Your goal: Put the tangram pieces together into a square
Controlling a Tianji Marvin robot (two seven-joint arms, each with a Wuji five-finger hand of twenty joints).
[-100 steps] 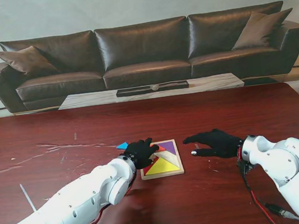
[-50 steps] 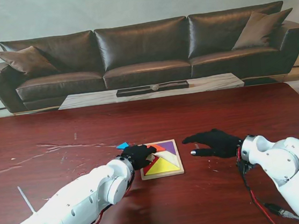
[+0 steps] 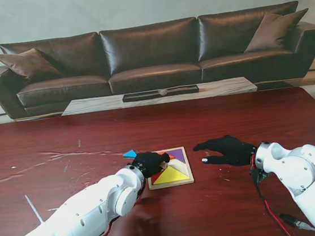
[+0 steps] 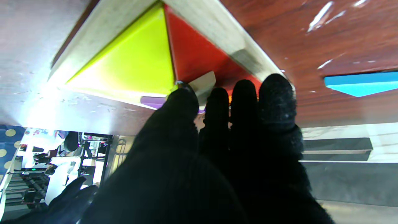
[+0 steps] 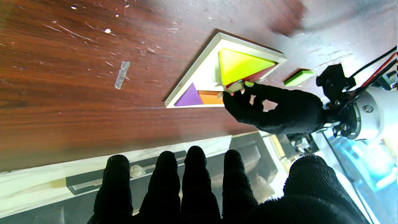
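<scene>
— Stand view first: where sits the wooden tray [image 3: 188,180]?
— Near the middle of the table [image 3: 63,140], just ahead of the left arm. Holds a yellow triangle [image 3: 172,174], a red triangle [image 3: 156,177], a purple triangle [image 3: 177,154] and an orange piece [image 3: 163,155].
— And the left hand [image 3: 149,162]?
— Over the tray's left edge, fingers curled and pinching a pale beige piece [image 4: 203,85] between thumb and fingertips [image 4: 276,93], tilted, at the tip of the red triangle.
— Confirmed elsewhere?
— Yes, in the right wrist view: same beige piece [image 5: 233,88] gripped just above the tray's inside.
— Loose pieces?
— Blue piece [image 3: 129,153] on the table, left of the tray and farther from me. Green piece [image 5: 298,77] beside the tray, seen only from the right wrist.
— Right hand [image 3: 227,149]?
— Well apart, right of the tray, fingers spread, holding nothing.
</scene>
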